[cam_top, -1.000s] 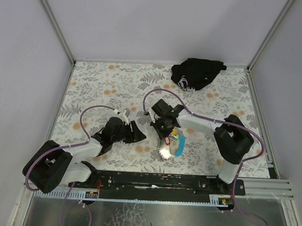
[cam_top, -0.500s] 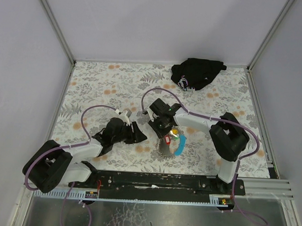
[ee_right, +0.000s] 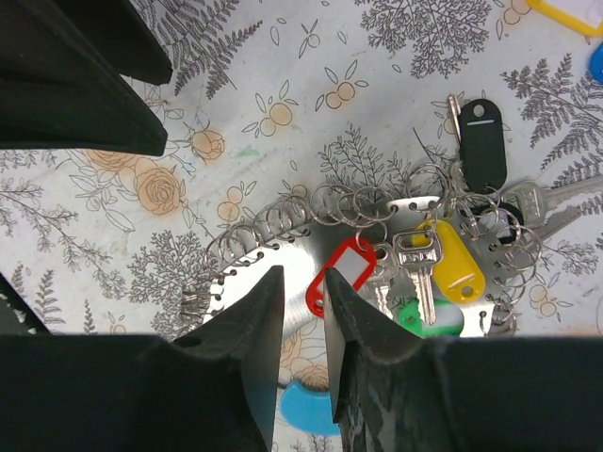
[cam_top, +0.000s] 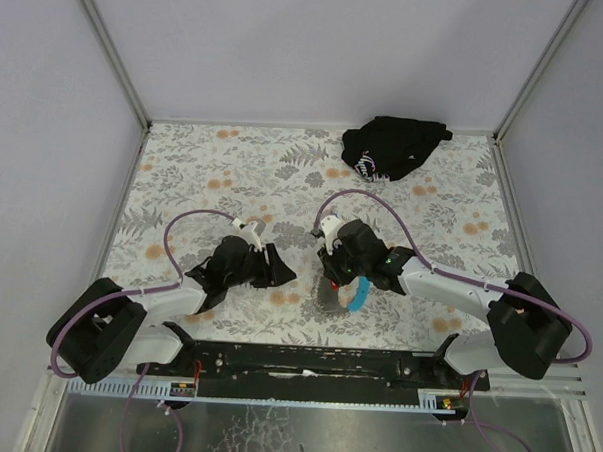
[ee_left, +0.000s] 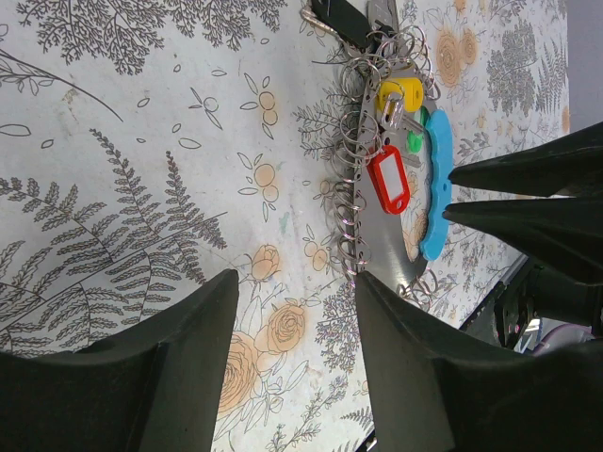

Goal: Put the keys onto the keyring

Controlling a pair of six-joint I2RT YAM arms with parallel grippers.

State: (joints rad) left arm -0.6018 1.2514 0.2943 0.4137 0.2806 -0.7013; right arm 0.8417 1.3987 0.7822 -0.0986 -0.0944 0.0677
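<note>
Keys (ee_right: 413, 262) lie flat on the bench (ee_left: 141, 141), tangled with the keyring (ee_right: 350, 200), between both arms so either can reach. Right claw (ee_right: 301, 282) hangs right over them, fingers slightly apart and empty, probably lining up a pinch. Left claw (ee_left: 297, 282) sits nearby, wide apart, also empty.

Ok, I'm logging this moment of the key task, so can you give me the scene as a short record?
surface: floral-patterned tabletop
keys: cluster of silvery metal keys with red, yellow, green and black plastic tags, lying flat
ring holder: flat silvery metal plate edged with small rings
left hand: open, empty, apart from the cluster
right hand: over the cluster, jaws narrowly apart, gripping nothing
far corner: black cloth bundle
</note>
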